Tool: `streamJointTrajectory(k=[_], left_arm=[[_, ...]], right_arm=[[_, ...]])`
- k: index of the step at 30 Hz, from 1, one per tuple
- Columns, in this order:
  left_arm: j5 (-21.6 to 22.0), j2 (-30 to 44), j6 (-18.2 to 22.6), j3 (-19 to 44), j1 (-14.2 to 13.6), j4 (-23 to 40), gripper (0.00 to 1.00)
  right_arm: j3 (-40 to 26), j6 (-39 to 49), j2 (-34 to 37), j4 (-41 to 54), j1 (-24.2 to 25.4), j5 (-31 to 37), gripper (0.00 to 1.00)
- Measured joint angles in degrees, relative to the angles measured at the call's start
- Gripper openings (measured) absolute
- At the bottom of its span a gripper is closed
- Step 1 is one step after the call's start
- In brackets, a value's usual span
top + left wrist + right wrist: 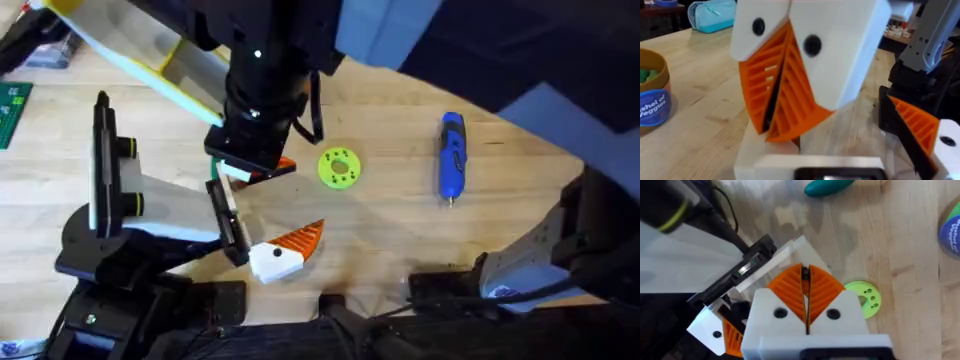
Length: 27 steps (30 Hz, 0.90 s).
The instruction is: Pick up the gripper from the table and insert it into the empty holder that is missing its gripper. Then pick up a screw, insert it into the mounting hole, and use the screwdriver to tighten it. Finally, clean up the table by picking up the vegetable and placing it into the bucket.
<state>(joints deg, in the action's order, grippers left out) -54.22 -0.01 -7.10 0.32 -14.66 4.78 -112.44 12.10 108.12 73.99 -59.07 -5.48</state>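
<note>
My right gripper (805, 269) is shut, its orange pads pressed together with a small dark screw showing between their tips. In the overhead view the right gripper (262, 172) points down at the bare end of the left gripper's white body (767, 150). My left gripper (262, 215) is closed, its two white-and-orange fingers seen close. The loose gripper is partly hidden. The blue screwdriver (452, 155) lies on the table (400, 230) to the right. A teal-green vegetable (827, 186) lies on the wood not far from the bucket (652, 100).
A lime-green disc (338, 168) with small holes lies just right of the right gripper. A yellow-and-white bin (150, 50) and a green board (12, 110) sit at the back left. The right arm's links (530, 260) fill the lower right corner.
</note>
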Motion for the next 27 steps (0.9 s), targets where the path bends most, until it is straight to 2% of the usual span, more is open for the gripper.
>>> streamJointTrajectory(k=[8,10,15,16,22,27], left_arm=[[0.0,0.0,-0.5,0.0,0.0,0.0,0.99],[0.0,0.0,-0.4,0.0,0.0,0.0,0.99],[0.0,0.0,-0.4,0.0,0.0,0.0,0.99],[0.0,0.0,-0.4,0.0,0.0,0.0,0.99],[0.0,0.0,-0.2,0.0,0.0,0.0,0.99],[0.0,0.0,-0.2,0.0,0.0,0.0,0.99]], right_arm=[[0.1,0.0,0.0,-0.1,0.0,-0.1,0.01],[0.1,0.0,0.0,-0.1,0.0,-0.4,0.156],[0.1,0.4,0.0,0.4,0.8,0.5,0.885],[0.1,0.6,-0.1,0.4,1.3,0.7,0.964],[0.2,-0.3,-0.6,0.5,2.7,-0.1,0.996],[0.2,-1.8,-4.1,0.6,5.9,-0.8,0.995]])
